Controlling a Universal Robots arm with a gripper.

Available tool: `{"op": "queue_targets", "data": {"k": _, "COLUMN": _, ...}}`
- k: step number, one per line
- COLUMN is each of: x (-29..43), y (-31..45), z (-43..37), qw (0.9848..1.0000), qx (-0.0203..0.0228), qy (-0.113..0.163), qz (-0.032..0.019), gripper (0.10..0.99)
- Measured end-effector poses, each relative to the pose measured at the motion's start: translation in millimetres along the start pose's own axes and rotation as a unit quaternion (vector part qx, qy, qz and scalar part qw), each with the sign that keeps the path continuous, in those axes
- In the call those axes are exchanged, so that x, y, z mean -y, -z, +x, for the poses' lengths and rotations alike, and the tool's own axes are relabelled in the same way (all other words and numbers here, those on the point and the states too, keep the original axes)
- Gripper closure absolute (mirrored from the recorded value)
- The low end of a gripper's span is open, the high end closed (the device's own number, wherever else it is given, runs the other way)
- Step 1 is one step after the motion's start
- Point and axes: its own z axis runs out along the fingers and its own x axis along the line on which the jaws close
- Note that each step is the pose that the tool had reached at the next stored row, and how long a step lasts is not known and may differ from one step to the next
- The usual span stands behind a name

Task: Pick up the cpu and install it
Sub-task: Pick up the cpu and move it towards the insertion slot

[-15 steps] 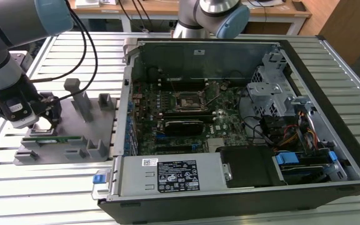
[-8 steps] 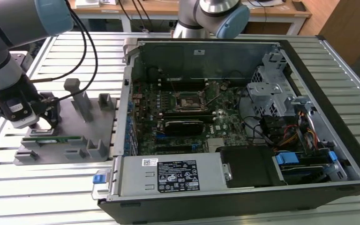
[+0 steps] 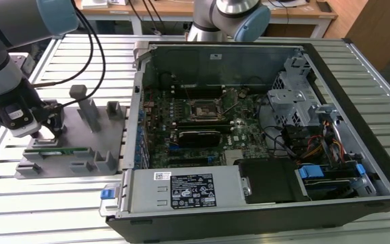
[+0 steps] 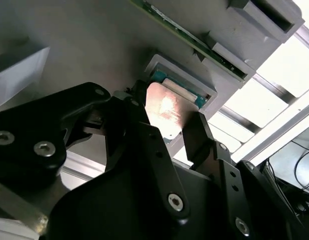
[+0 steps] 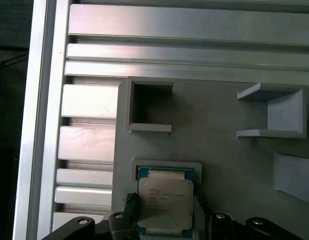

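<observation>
In the lower middle of the first wrist view, the cpu (image 5: 165,201) lies in its grey fixture (image 5: 219,150) pocket. The gripper (image 5: 164,206) straddles it, fingers (image 5: 130,202) closed on two opposite sides.

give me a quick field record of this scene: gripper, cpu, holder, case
cpu: flat in its recess of the gray holder, metal top up
gripper: low over the cpu, at the exterior view's left
gray holder: on the slatted table beside the computer case
computer case: open, motherboard showing
task state: cpu not yet installed
</observation>
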Motion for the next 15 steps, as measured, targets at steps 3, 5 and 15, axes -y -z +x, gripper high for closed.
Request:
{"op": "queue_targets", "data": {"k": 3, "x": -0.5, "y": 6.8, "z": 0.2, "qw": 1.0000, "qx": 0.0000, "qy": 0.000, "qz": 0.0000, "gripper": 0.553}}
{"op": "queue_targets", "data": {"k": 5, "x": -0.8, "y": 11.4, "z": 0.2, "qw": 1.0000, "qx": 0.0000, "qy": 0.000, "qz": 0.0000, "gripper": 0.553}}
{"op": "queue_targets", "data": {"k": 15, "x": -2.5, "y": 35.7, "z": 0.6, "qw": 1.0000, "qx": 0.0000, "qy": 0.000, "qz": 0.0000, "gripper": 0.553}}
